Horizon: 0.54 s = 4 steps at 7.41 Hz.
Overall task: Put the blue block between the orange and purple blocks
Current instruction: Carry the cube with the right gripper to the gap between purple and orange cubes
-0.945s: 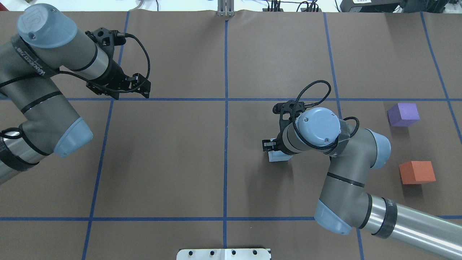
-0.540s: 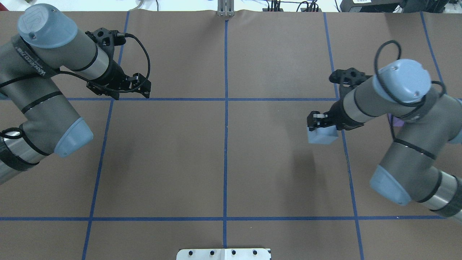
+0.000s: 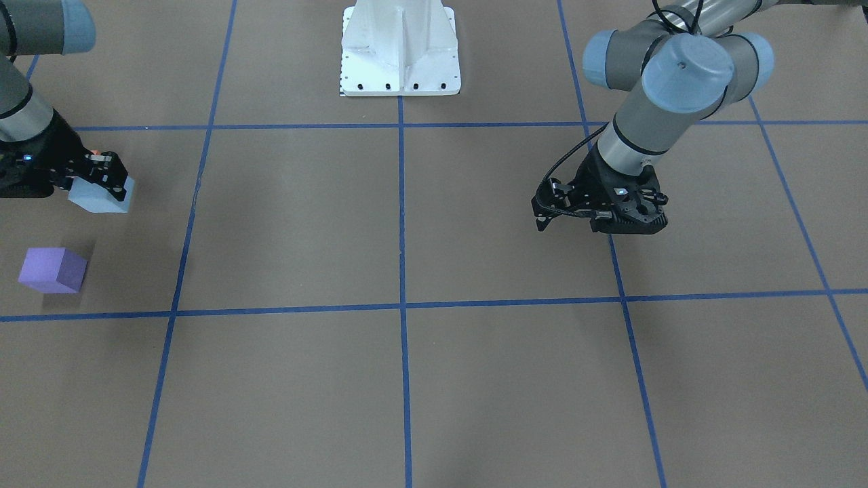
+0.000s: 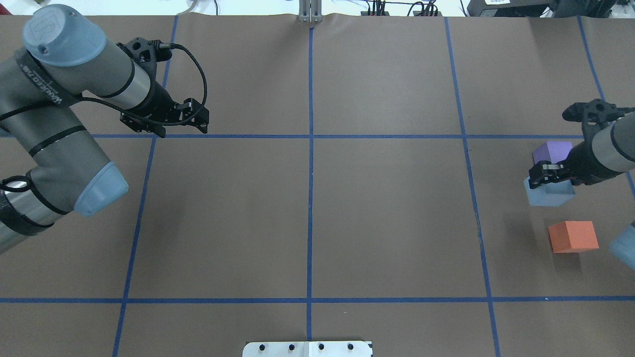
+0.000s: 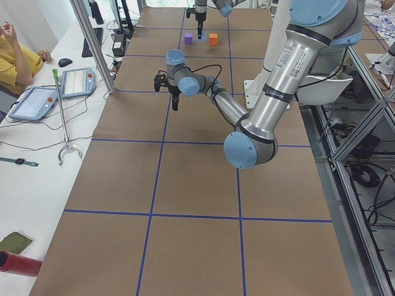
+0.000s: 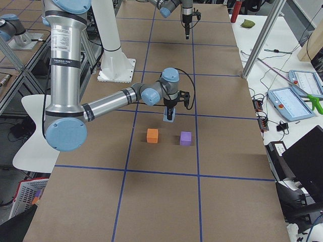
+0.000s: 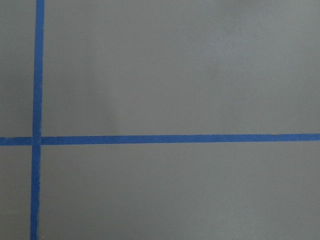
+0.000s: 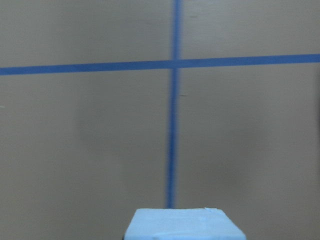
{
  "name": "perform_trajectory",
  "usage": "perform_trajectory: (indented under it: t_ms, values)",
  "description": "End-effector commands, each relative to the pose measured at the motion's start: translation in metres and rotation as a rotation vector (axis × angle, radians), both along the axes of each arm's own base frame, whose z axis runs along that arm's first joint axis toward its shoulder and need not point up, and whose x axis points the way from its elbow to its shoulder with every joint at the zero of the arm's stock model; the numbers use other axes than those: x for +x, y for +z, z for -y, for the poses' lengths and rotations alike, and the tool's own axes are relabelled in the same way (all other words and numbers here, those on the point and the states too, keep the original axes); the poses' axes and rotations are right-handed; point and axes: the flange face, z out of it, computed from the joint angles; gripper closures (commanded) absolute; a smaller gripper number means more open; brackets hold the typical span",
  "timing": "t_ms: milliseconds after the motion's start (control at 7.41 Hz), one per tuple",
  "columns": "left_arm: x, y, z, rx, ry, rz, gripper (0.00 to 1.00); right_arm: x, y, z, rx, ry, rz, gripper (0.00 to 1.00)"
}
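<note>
My right gripper (image 4: pixel 545 177) is shut on the light blue block (image 4: pixel 548 195) and holds it off the table. In the overhead view the block hangs between the purple block (image 4: pixel 553 150) and the orange block (image 4: pixel 573 236), close against the purple one. The front-facing view shows the blue block (image 3: pixel 103 196) in the right gripper (image 3: pixel 102 179), with the purple block (image 3: pixel 53 270) in front of it; the orange block is hidden behind the arm there. The blue block's top fills the bottom of the right wrist view (image 8: pixel 184 225). My left gripper (image 4: pixel 197 118) is open and empty, far off at the table's left.
Brown paper with blue tape grid lines (image 4: pixel 310 148) covers the table. The robot's white base plate (image 3: pixel 400 47) stands at the near middle edge. A bare gap of table lies between the purple and orange blocks. The right table edge is well away from the blocks.
My right arm has carried the blue block to the right, from the table's middle right to the spot beside the purple block. The left arm has barely moved.
</note>
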Motion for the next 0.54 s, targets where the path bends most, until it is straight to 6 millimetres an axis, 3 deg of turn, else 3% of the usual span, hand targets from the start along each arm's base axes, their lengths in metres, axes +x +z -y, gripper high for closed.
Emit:
perform_trajectory:
  t_ms: [0,270,405]
  values:
    - [0.0,-0.002,-0.001,-0.006,-0.012,-0.012,0.0,0.023,0.056,-0.009,-0.016,-0.014,-0.001,1.0]
    - [-0.001,-0.004,-0.001,-0.007,-0.015,-0.016,0.0,0.02,0.09,-0.002,-0.021,-0.011,0.021,1.0]
    - [-0.002,-0.007,-0.002,-0.02,-0.025,-0.023,0.0,0.02,0.091,-0.002,-0.024,-0.01,0.02,1.0]
